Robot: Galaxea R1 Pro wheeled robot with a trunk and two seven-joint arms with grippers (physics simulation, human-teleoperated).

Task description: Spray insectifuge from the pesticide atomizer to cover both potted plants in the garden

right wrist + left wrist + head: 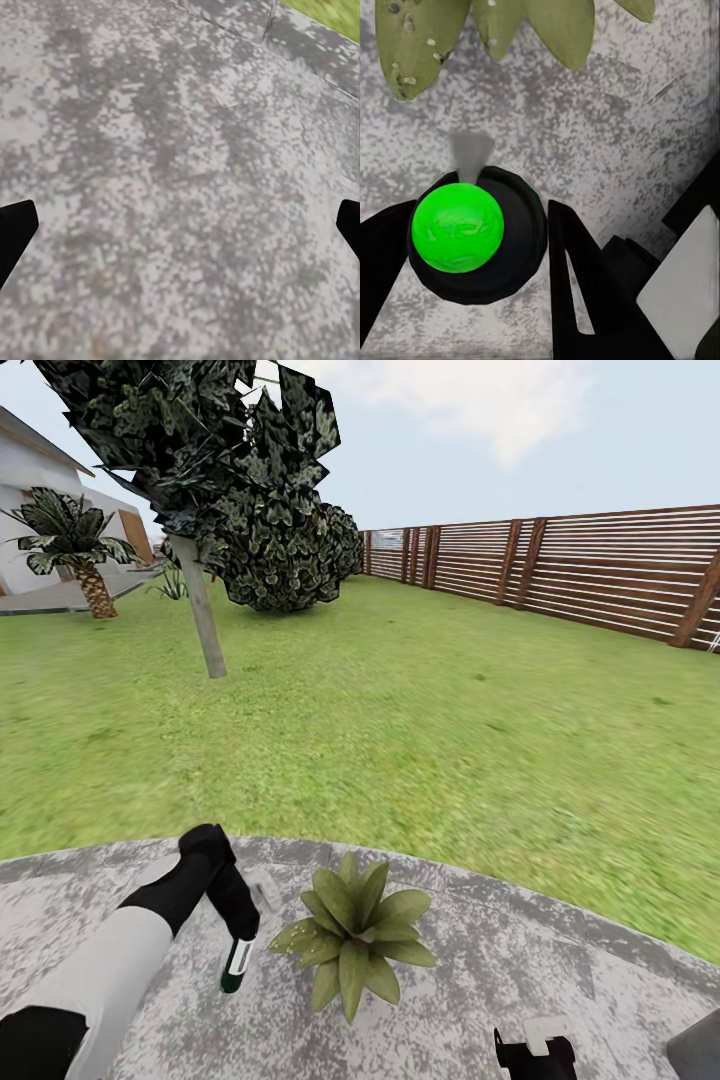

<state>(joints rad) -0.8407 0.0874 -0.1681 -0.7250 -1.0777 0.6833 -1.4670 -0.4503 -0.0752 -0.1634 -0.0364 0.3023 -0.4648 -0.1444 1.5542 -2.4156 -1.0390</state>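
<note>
Grey paved patio (560,980) runs under the camera, widest thing close in, curving off to lawn (420,740) from 9 to 3 o'clock. Slat fence (600,575) at 1–2 o'clock, leafy tree (240,490) at 11, palm (75,545) at 10, white house corner behind it.

Left arm (110,960) comes in from 8 o'clock, white forearm, black wrist. Potted plant (352,935) sits on the patio at 6 o'clock, rosette of speckled leaves, pot hidden. Second plant not located.

Left gripper (238,920) clenched on the pesticide atomizer (237,963): bottle hangs pale band and dark end down, just beside the plant's 9 o'clock leaves, apart from them. Left wrist view: black fingers (577,277) flank the dark round bottle end with a bright green ball (457,229) on it, and a faint grey cone (471,154) leaves it toward the leaves (412,45); looks like spray, can't be sure.

Right gripper (535,1055) low at 5 o'clock; its wrist view has finger tips (15,232) wide apart over bare paving, so released, holding nothing.

Step, as judged: pickup done, spraying first plant. Next move likely calls for swinging the nozzle over the rosette centre to cover all leaves, then finding the other plant.
</note>
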